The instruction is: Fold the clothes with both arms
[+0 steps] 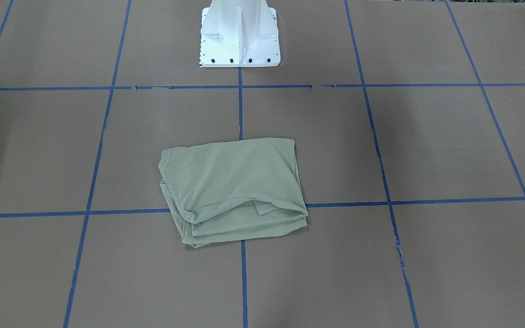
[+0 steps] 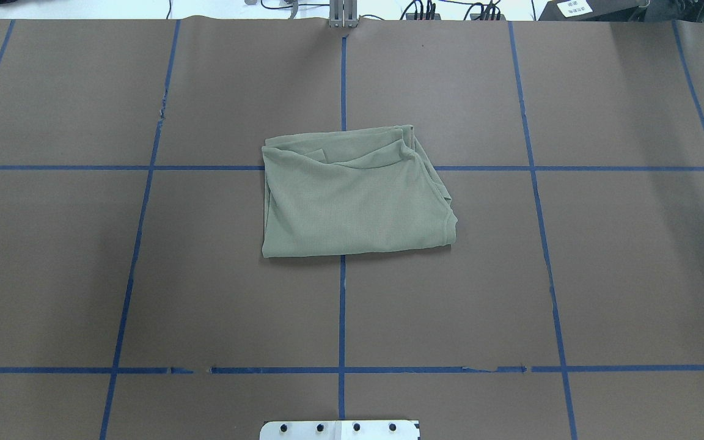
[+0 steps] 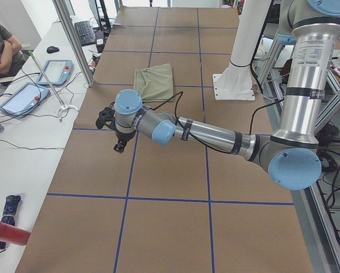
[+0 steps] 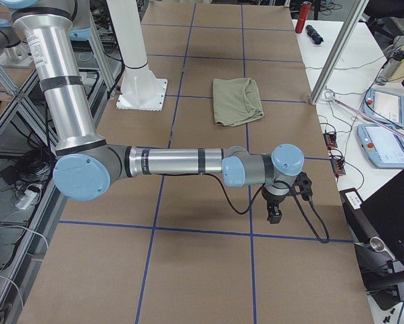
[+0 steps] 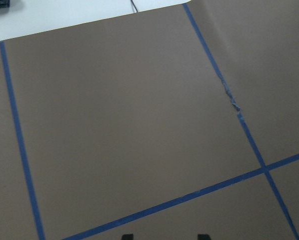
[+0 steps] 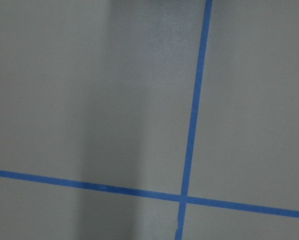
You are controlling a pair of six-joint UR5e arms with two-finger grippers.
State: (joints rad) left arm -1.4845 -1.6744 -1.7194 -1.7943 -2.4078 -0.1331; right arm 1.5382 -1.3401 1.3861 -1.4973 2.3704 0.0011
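A: Front view?
B: Folded shirt [image 1: 233, 189] on table [image 1: 426, 136], straight out from base [image 1: 239, 41].
A: Overhead?
B: Same spot.
A: Sides?
B: The left gripper [image 3: 119, 147] and right gripper [image 4: 275, 214] hang over table, well apart from base.
A: Wrists?
B: Left fingers [image 5: 127, 236] spread apart; right's state, cannot tell.

Sage green on brown, gridded in blue.
The plain sage-green knit shirt [image 2: 352, 201] lies on a brown paper-covered surface [image 2: 83, 275] crossed by blue tape lines [image 2: 341, 318]; the metal pedestal base [image 1: 239, 41] is white.
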